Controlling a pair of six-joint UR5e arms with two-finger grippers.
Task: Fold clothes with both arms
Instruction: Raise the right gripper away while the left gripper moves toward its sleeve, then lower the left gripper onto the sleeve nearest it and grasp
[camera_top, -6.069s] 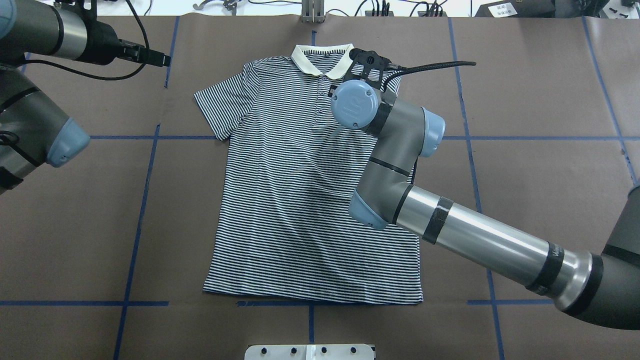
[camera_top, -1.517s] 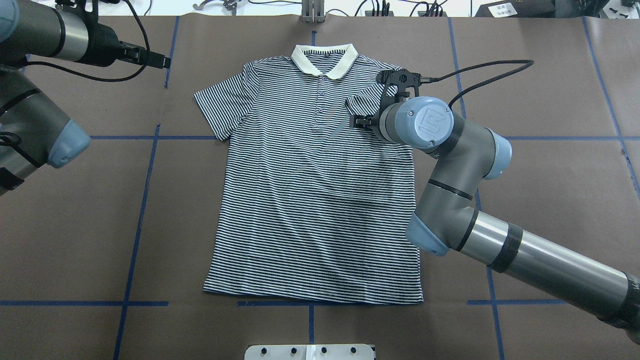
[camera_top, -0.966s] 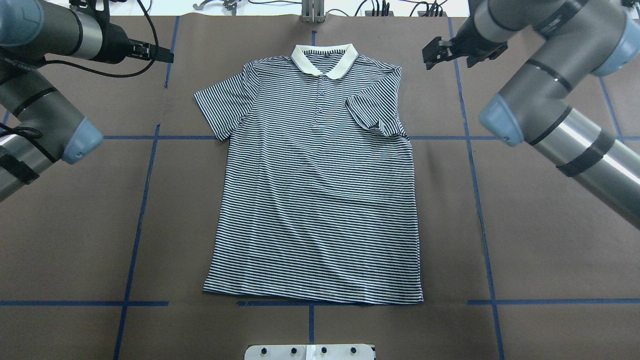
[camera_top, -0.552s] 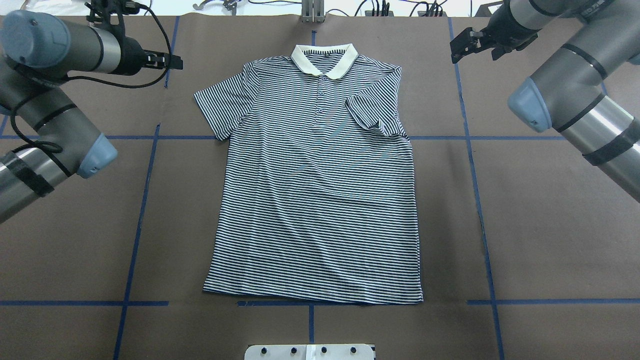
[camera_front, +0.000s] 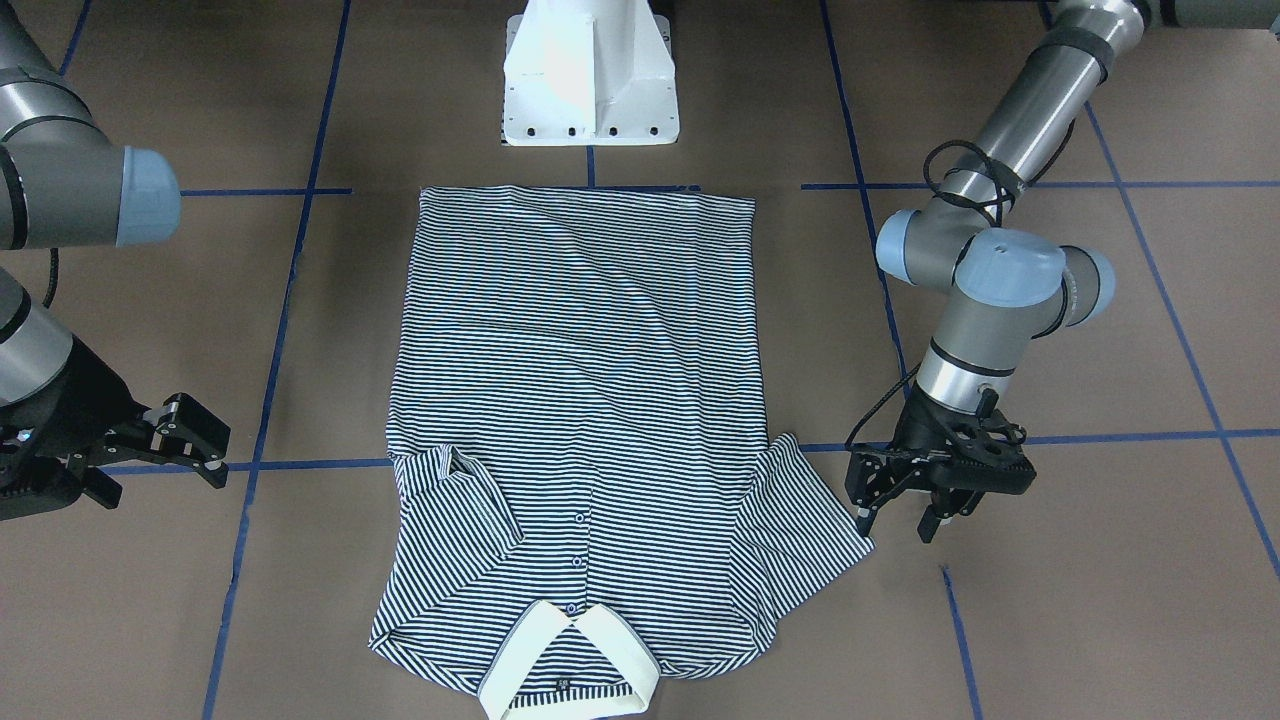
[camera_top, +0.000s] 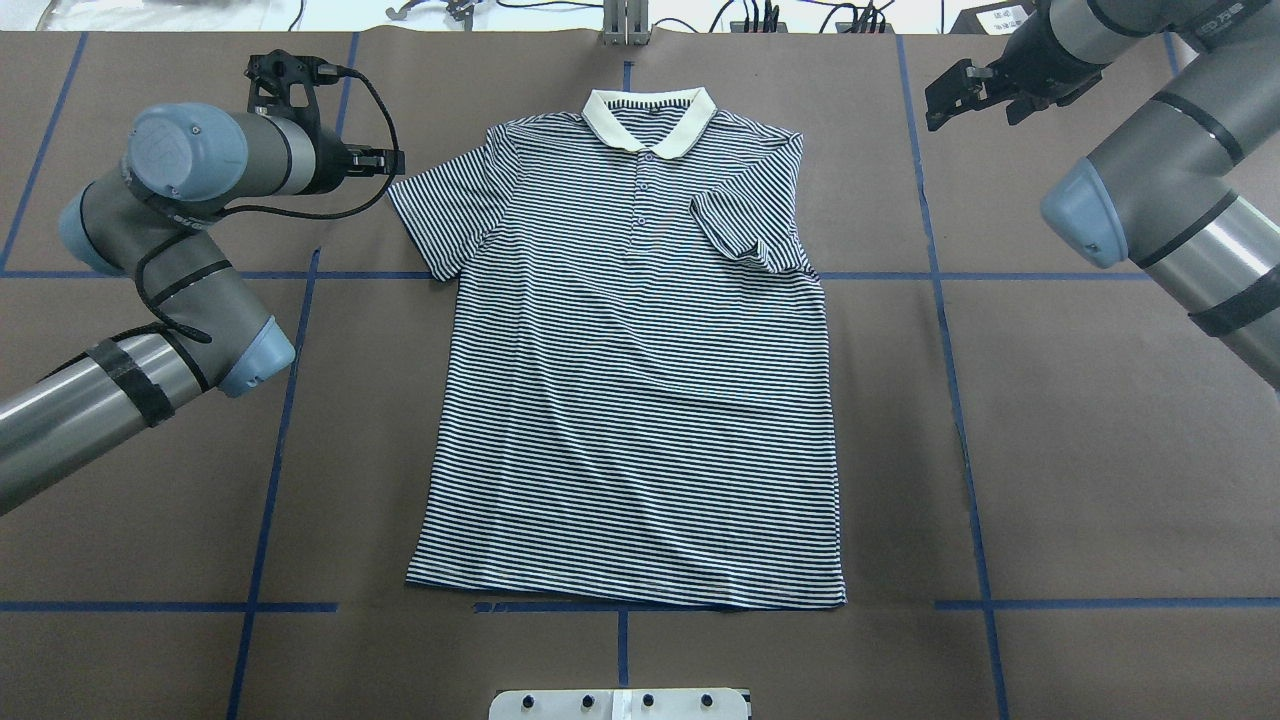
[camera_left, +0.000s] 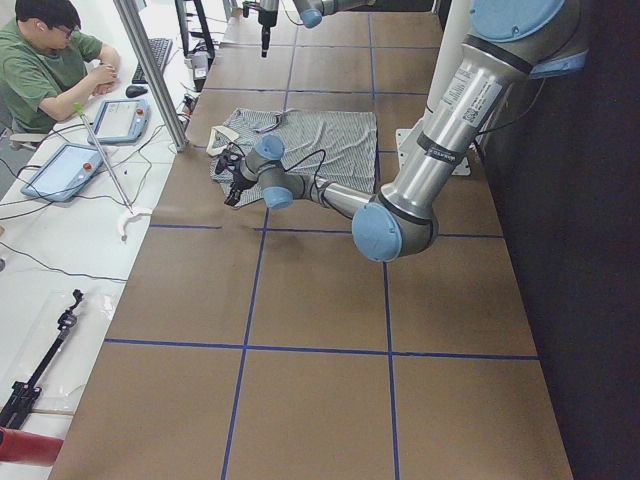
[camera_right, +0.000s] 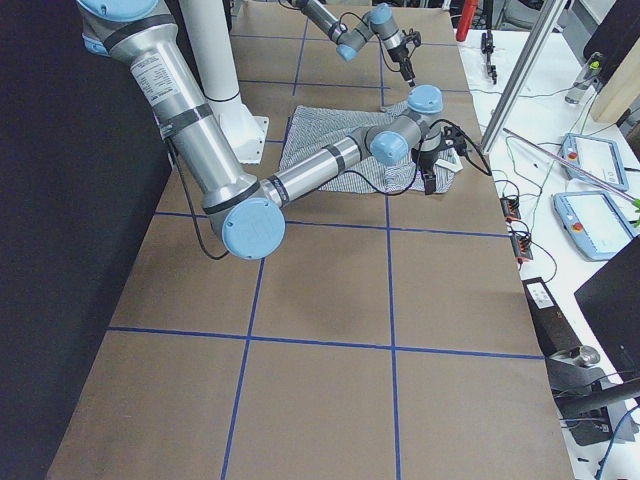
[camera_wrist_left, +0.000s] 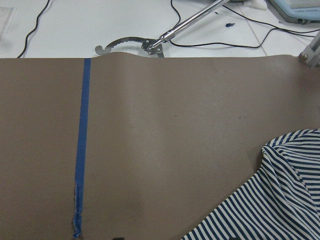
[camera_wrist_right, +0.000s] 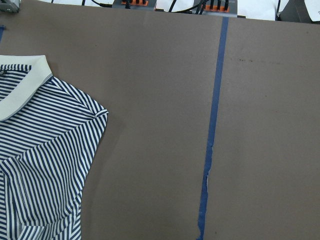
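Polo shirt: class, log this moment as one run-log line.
shirt: flat, face up; robot-right sleeve: folded onto chest; robot-left sleeve: spread; left gripper: open, beside robot-left sleeve; right gripper: open, clear of shirt

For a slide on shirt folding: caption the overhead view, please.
Polo lies flat, one sleeve folded in; open left gripper beside the other sleeve, open right gripper well clear.

The right claw (camera_top: 968, 95) has lifted off the polo shirt (camera_top: 630, 400) and drawn back, well clear beyond its right shoulder. The right sleeve (camera_top: 745, 225) it was working over is now uncovered, folded in over the chest. The left claw (camera_top: 393, 163) has swung in from farther out and is now just beside the left sleeve's edge.
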